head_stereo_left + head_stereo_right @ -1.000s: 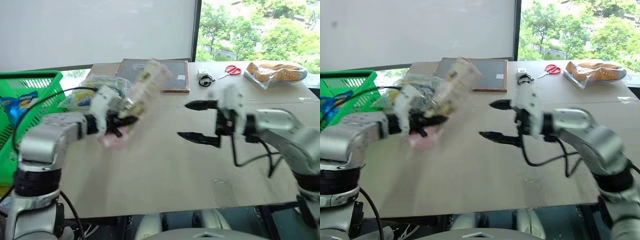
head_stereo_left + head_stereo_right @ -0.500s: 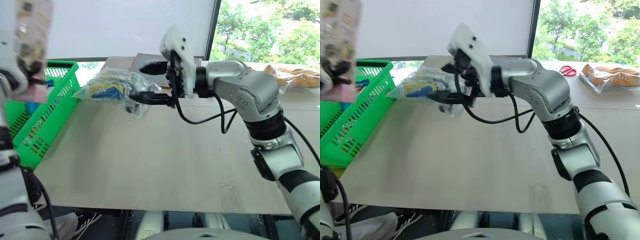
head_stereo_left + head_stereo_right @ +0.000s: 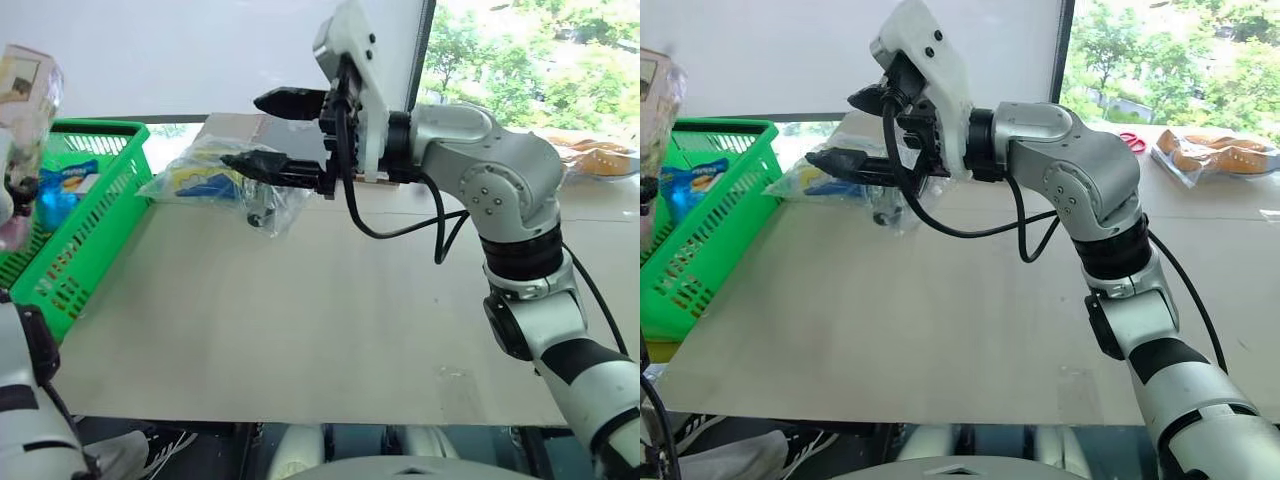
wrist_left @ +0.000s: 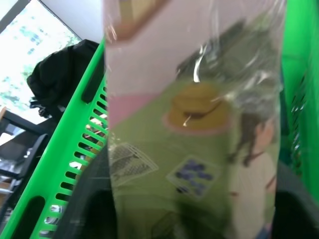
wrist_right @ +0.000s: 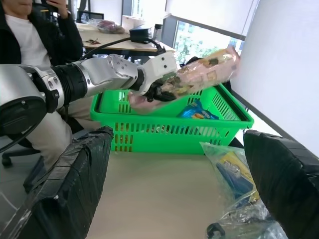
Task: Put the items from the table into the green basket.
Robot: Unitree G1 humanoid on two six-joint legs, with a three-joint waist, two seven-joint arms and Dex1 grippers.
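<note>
Carried leftward since a second ago, the long pink printed carton (image 5: 202, 74) has gone from above the table (image 3: 300, 330) to a spot in the air over the green basket (image 3: 92, 126). It sits at the tip of the left gripper (image 5: 155, 91), tilted with its free end up. Whether that gripper clamps it or has let go cannot be told.

The left wrist view shows the carton's print through shiny clear film: pink and green panels, a cartoon figure, a brown hat and a small cluster of blue berries. No word on it can be read.

The right gripper (image 3: 250, 130) has also swung over from mid-table to the far left. Its two black fingers (image 3: 285, 101) are spread wide and hold nothing. It points left, well above the crinkly clear bag (image 3: 222, 186). That bag, with its yellow-blue contents, lies on the table just right of the basket.

Inside the basket lies a blue packet (image 3: 62, 183) with white lettering too small to read.

At the far right of the table are red scissors (image 3: 1130, 141) and a bag of bread (image 3: 1210, 155).
</note>
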